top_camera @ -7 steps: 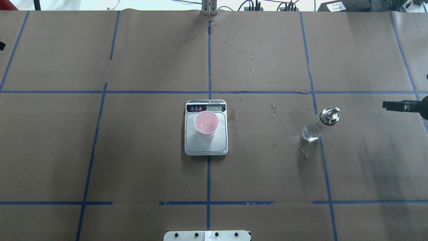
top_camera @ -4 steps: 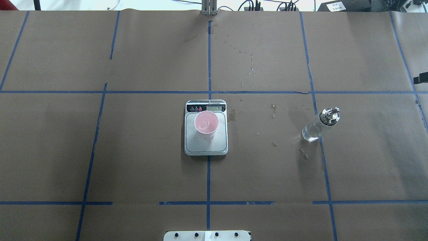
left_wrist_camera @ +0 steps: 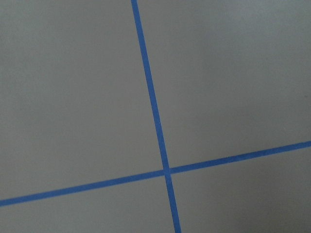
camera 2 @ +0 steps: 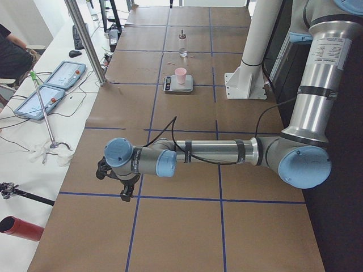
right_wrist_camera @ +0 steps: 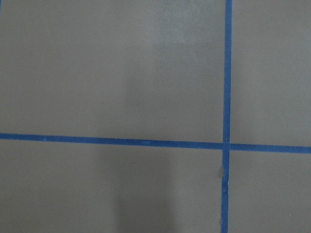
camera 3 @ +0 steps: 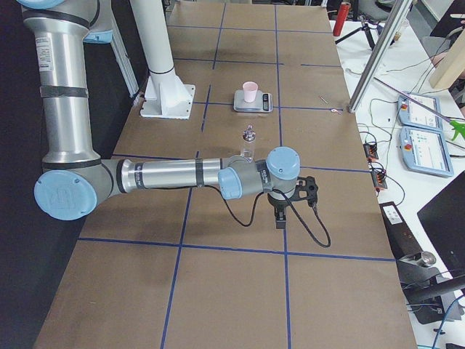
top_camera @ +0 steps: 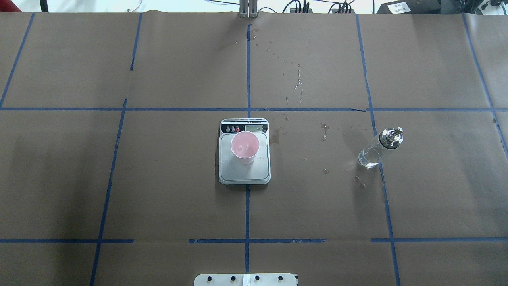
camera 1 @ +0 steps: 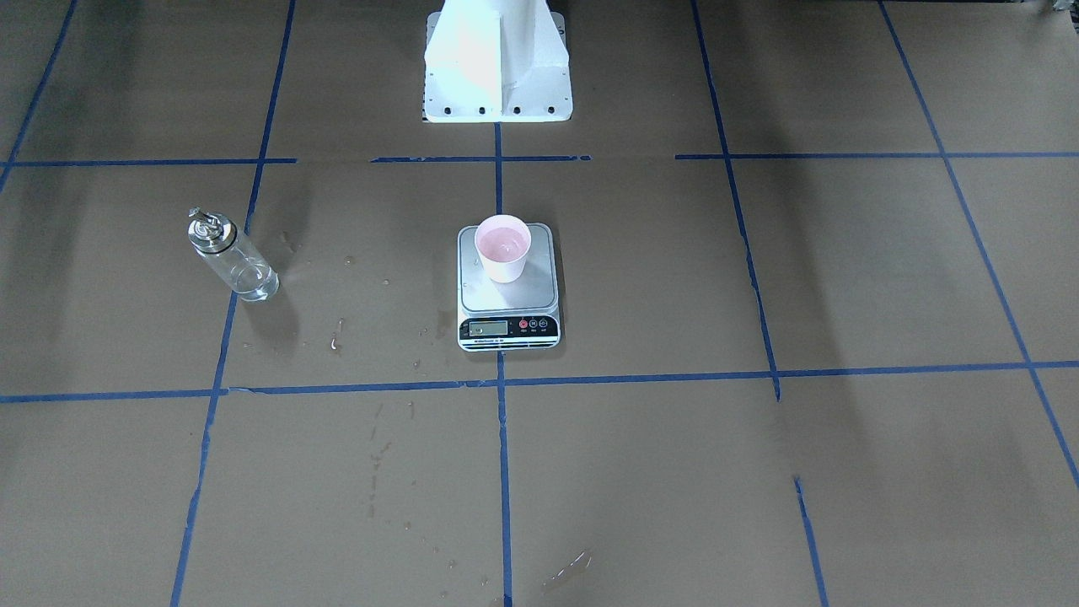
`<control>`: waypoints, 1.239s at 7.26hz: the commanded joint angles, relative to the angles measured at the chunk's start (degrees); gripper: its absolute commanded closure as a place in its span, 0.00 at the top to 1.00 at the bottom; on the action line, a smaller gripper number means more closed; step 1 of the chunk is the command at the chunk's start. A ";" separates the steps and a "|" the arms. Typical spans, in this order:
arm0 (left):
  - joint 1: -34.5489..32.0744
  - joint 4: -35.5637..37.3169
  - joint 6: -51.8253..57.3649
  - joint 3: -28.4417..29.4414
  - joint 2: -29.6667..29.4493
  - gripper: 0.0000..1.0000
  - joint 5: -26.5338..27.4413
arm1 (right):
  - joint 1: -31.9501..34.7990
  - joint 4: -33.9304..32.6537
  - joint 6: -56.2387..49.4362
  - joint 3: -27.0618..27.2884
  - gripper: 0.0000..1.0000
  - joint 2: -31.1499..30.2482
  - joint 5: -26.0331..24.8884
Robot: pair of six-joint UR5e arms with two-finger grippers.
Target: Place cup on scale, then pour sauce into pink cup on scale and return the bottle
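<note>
The cup (top_camera: pixel 245 147) stands upright on the scale (top_camera: pixel 244 174), near the middle of the platform, a little apart from the display strip. Its pink bottom shows a faint shine, but I cannot read how much is in it.

In the overhead view the bottle (top_camera: pixel 379 149) stands at 3 o'clock from the scale, well apart from it. It is upright on the brown paper, long axis vertical, with the silver pourer on top and a low band of clear sauce (top_camera: pixel 369 158) at its base. Small wet spots (top_camera: pixel 325 171) dot the paper between the two.

No arm is over this part of the table. The right gripper (camera 3: pixel 280 218) hangs over the paper near the table's right end. In the right side view the bottle is at about 11 o'clock from it, just beyond the forearm, so this is clearly the nearer arm. The left gripper (camera 2: pixel 126 192) hangs near the opposite end, with the scale and bottle far off at about 1 o'clock.

Both wrist cameras show only paper and blue tape (right_wrist_camera: pixel 226 97). I cannot tell whether either gripper's fingers are apart or together.

Judged from this layout, the cup is placed and the bottle is set down, so little seems left to do.
</note>
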 commanded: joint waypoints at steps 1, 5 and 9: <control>0.11 3.98 -4.17 -2.48 0.73 1.00 -0.29 | -0.13 -3.79 -5.90 0.32 1.00 -0.29 1.43; 4.50 4.64 -4.39 -5.82 3.27 1.00 4.16 | -2.68 -5.72 -12.24 2.51 1.00 -1.08 -3.03; 5.21 3.93 -4.56 -8.73 3.73 1.00 3.75 | 1.09 -8.01 -17.87 6.89 1.00 -3.88 -3.67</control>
